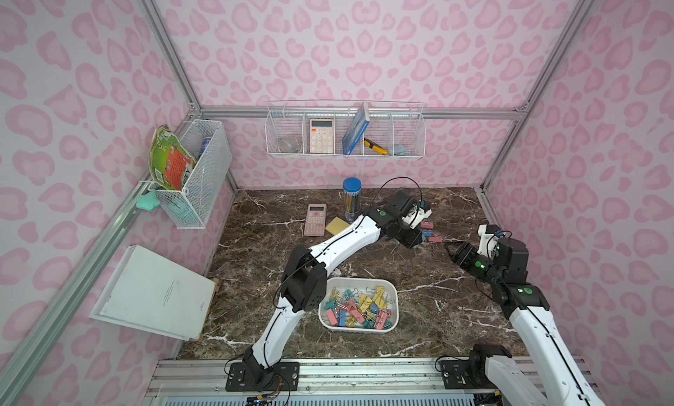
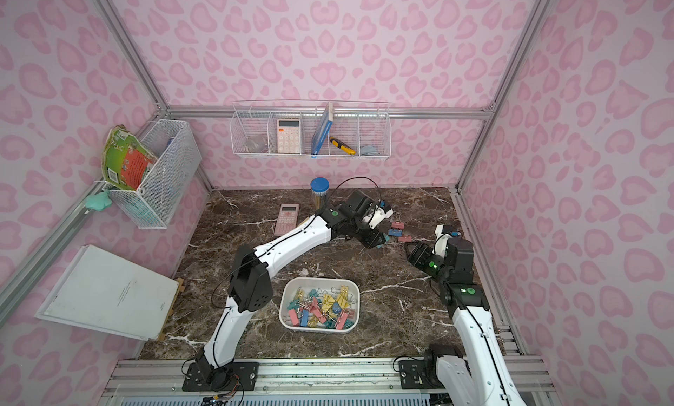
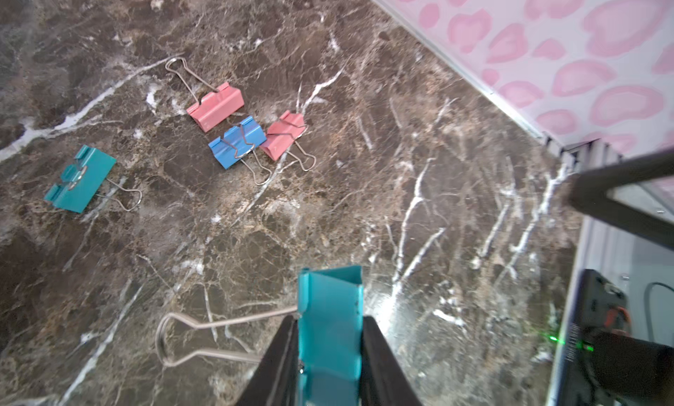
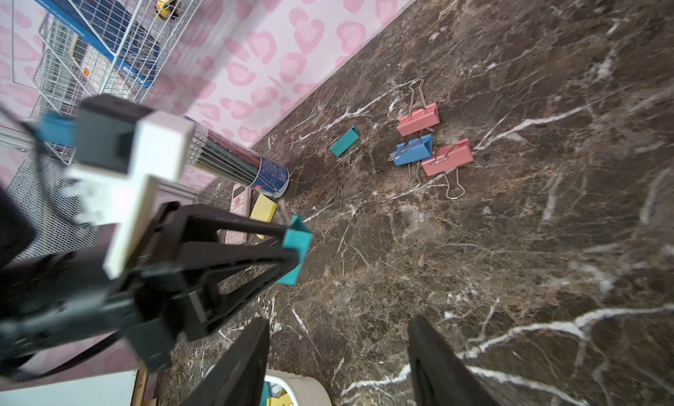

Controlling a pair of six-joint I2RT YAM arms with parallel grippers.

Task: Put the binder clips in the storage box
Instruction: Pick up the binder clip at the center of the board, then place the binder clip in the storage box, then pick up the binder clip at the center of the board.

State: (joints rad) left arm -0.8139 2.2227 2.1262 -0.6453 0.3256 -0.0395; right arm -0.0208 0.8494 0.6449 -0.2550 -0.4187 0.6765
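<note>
Currently, a held teal clip (image 3: 330, 302) is seen pinched between the narrowed jaws of the left gripper (image 3: 330, 322), with one silver wire handle stuck out sideways. It is clear of the marble table (image 3: 456, 148).

The right gripper (image 4: 337, 329) is held over the table near the left one, jaws spread wide and nothing between them.

Four loose clips are left on the table toward the back right. A far pink clip (image 3: 215, 106) is laid with its handle stretched out. A blue clip (image 3: 237, 141) is just beside it and touches a near pink clip (image 3: 286, 136). A loose teal clip (image 3: 80, 178) is set apart from those three (toward the pencil tube (image 4: 237, 159), as seen from the right wrist).

The storage box (image 1: 394, 289) is placed at the front middle of the table, between the two arms. It is filled with a heap of binder clips (image 1: 359, 307) in pink, yellow, blue and teal.

A pink calculator (image 1: 315, 220) and a yellow sticky-note pad (image 1: 335, 226) are seen beside the tube.
</note>
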